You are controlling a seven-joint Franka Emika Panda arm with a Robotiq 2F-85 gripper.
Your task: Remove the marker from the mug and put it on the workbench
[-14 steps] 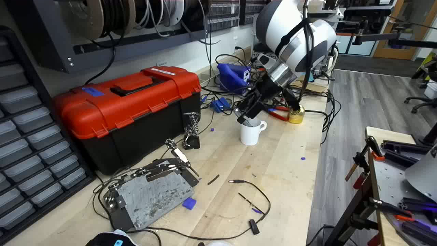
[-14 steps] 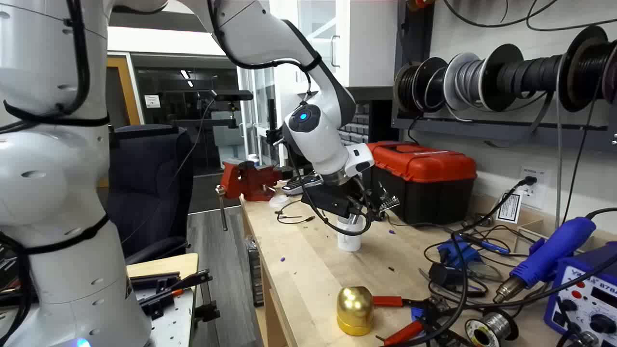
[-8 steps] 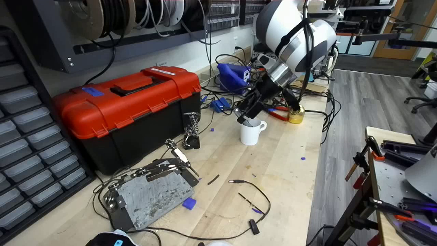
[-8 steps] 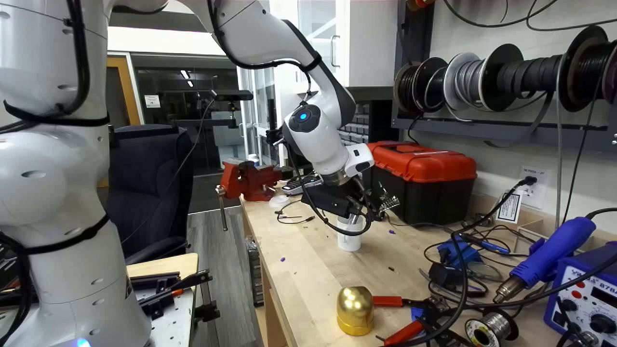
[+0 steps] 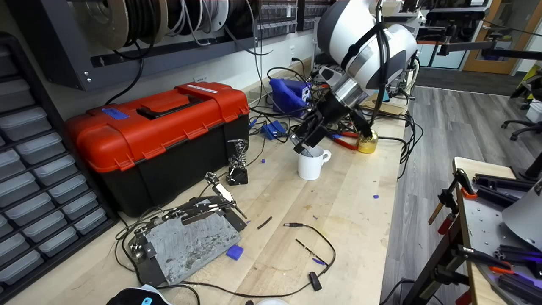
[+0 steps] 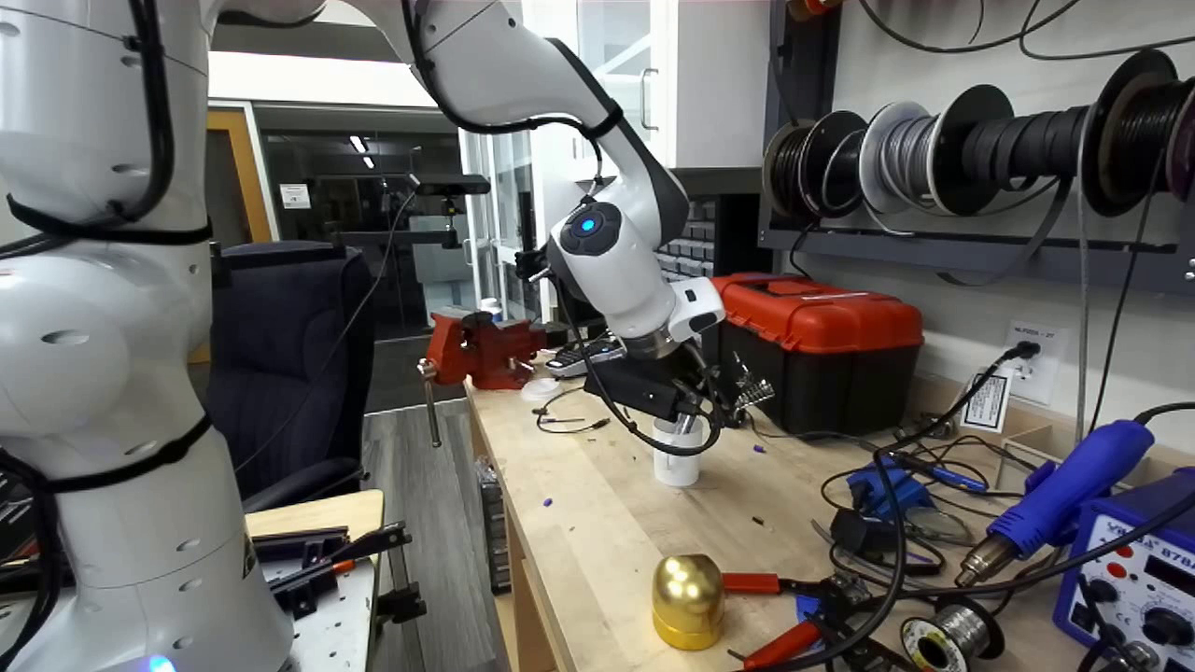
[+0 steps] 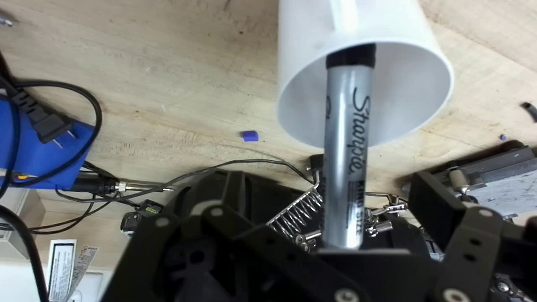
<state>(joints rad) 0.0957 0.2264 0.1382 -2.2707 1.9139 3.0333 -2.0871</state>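
- Black two-fingered claw [image 7: 333, 195], spread wide around a slim, silver-grey cylindrical marker [image 7: 347, 138] with black lettering, gaps visible on both sides
- Marker's black end inside a smooth, round white handled mug [image 5: 310, 167], its barrel leaning out past the rim; whether the free end touches the claw's base I cannot tell
- Mug upright on the pale, plank-grained wooden tabletop [image 5: 351, 228]
- Coiled shiny metal spring [image 7: 295, 214] behind the marker in the wrist view
- Boxy black toolbox with red lid [image 6: 820, 364] beyond the mug in an exterior view
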